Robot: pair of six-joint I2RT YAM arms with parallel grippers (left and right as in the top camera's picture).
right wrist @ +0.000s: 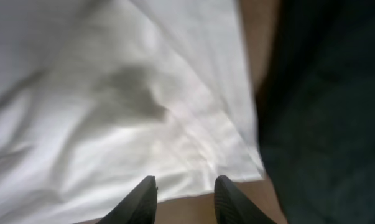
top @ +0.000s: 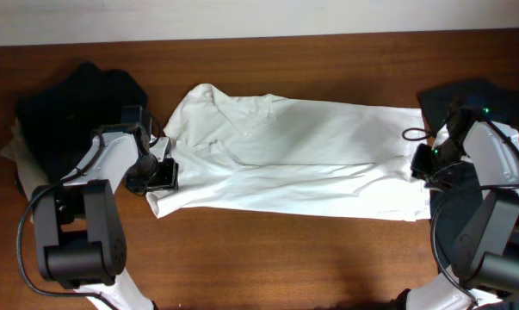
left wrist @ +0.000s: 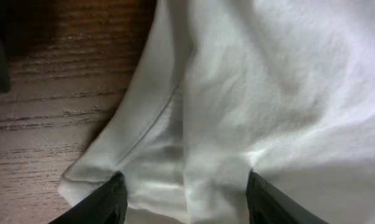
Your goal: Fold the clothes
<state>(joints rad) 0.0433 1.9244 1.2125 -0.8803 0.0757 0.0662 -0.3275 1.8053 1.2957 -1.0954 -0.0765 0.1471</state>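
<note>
1. The white shirt (top: 293, 155) lies stretched in a long band across the middle of the wooden surface (top: 285, 267). What looks like its collar end is towards the left arm (top: 113, 151) and its other end towards the right arm (top: 491, 155).
2. One long side appears lapped over the body, so I judge that a lengthwise fold is already in. The cloth is rumpled rather than smooth.
3. The left fingers (left wrist: 109, 202) stand wide apart over the shirt's left corner. White cloth lies between them but is not pinched.
4. The right fingers (right wrist: 143, 199) are also apart, with a narrower gap, at the shirt's right edge where it meets bare wood. That view is blurred, but nothing looks clamped.
5. With neither end held, the shirt rests wholly on the surface. The crosswise folds that would bring the band down to a compact packet are not yet made.
6. A black garment (top: 78, 103) is heaped at the far left, with a beige garment (top: 9, 151) showing under its edge.
7. A dark slate-blue garment (top: 474, 95) lies at the right, just beside the shirt and partly under the right arm.
8. I cannot tell whether these three are finished or waiting. Judged overall, the task seems part-way through, with this shirt about half done.
</note>
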